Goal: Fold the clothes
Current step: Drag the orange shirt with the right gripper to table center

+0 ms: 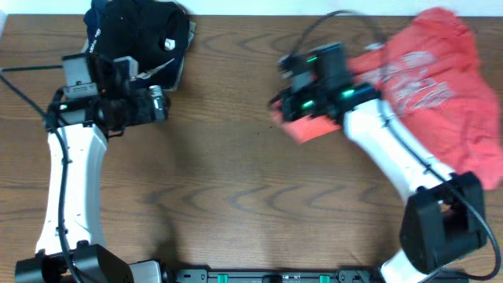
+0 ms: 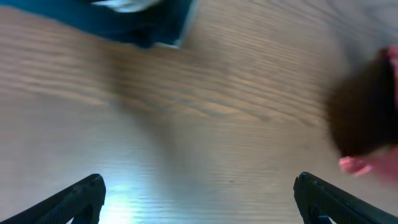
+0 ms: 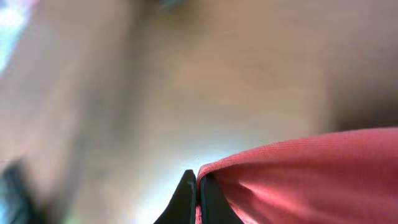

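The red-orange T-shirt [image 1: 428,82] with white lettering lies bunched at the right of the wooden table [image 1: 228,173]. My right gripper [image 1: 292,118] is shut on an edge of it, and the pinched cloth [image 3: 298,174] stretches away from the fingertips [image 3: 198,186] above the table. My left gripper [image 1: 161,102] is at the left, next to a pile of dark garments. In the left wrist view its fingers [image 2: 199,193] are wide apart with only bare wood between them. A bit of red cloth [image 2: 357,165] shows at that view's right edge.
A pile of black and navy folded garments [image 1: 137,31] sits at the back left; its blue edge [image 2: 124,25] shows in the left wrist view. The right arm's base [image 1: 440,220] stands at the front right.
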`<action>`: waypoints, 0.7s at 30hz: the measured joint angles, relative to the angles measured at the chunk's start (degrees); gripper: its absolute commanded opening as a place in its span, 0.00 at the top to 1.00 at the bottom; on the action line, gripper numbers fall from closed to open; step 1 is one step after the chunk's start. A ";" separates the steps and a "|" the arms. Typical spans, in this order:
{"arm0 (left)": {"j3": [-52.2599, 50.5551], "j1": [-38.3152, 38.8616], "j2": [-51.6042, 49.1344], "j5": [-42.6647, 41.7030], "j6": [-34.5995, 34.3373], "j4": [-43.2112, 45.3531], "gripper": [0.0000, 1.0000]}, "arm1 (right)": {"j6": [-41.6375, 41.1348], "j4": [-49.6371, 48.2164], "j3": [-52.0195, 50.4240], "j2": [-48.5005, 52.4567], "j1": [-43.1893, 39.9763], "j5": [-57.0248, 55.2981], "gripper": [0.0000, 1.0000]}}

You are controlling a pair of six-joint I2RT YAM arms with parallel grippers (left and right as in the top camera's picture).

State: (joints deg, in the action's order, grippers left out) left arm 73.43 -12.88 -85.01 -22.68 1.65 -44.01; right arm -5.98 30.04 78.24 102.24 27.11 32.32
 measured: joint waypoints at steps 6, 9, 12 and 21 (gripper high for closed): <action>0.00 -6.12 0.00 0.70 -0.02 -2.62 0.02 | 5.88 15.63 6.49 0.02 12.28 2.67 0.89; 0.00 -7.85 0.00 0.94 -0.02 -3.67 0.02 | 6.60 22.43 13.46 0.02 11.43 -1.11 0.73; 0.00 -7.80 0.04 1.01 0.02 -4.22 0.01 | 5.88 28.13 21.73 0.00 6.01 -7.91 0.40; 0.00 4.81 0.07 0.35 4.44 -5.86 0.01 | 3.39 35.12 24.81 -0.33 -21.24 -18.62 0.31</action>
State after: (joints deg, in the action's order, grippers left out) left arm 73.43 -8.08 -84.95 -22.33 6.09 -49.87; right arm -2.59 65.17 103.04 101.91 5.87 13.69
